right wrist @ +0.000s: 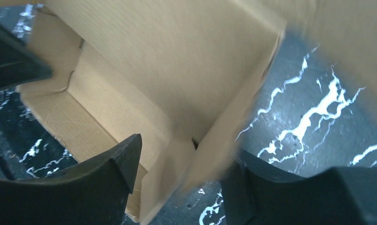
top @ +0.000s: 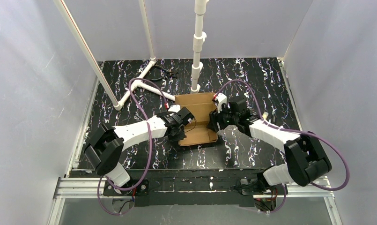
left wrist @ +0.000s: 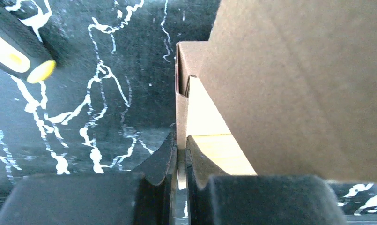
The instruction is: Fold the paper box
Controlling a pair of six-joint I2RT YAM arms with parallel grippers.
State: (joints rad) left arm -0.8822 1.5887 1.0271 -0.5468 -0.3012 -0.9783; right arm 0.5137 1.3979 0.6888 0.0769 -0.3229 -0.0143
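1. Two grippers flank the paper box [top: 198,121], which sits mid-table [top: 252,79] between them, just in front of the white pipe post [top: 198,47].
2. Your left gripper [left wrist: 181,140] is clamped on the box's left wall, its fingers pinching the thin cardboard edge with no gap showing.
3. Your right gripper [right wrist: 186,159] has its jaws apart astride the right wall. The cardboard passes between the fingers. As far as the blurred wrist view lets you judge, neither pad presses it.
4. Orientation: the tray's open side faces up. Its long axis runs left to right between the grippers, slightly skewed, with the lid panel at the far side.
5. Risk, right side: nothing grips that wall, so it may spring outward and undo the fold.
6. Risk, left side: one pinch point is all that holds the box. If you pull or twist there, the box will likely pivot or slide on the table rather than fold, or the wall will crease off its score line.
7. Risk, clearance: a black-and-yellow tool handle [left wrist: 22,56] lies on the table left of the box, apart from it. If you drag the box that way, it could snag.
8. Risk, re-closing: if you shut the right jaws off-centre, you could catch an inner flap with the wall and crush the corner.
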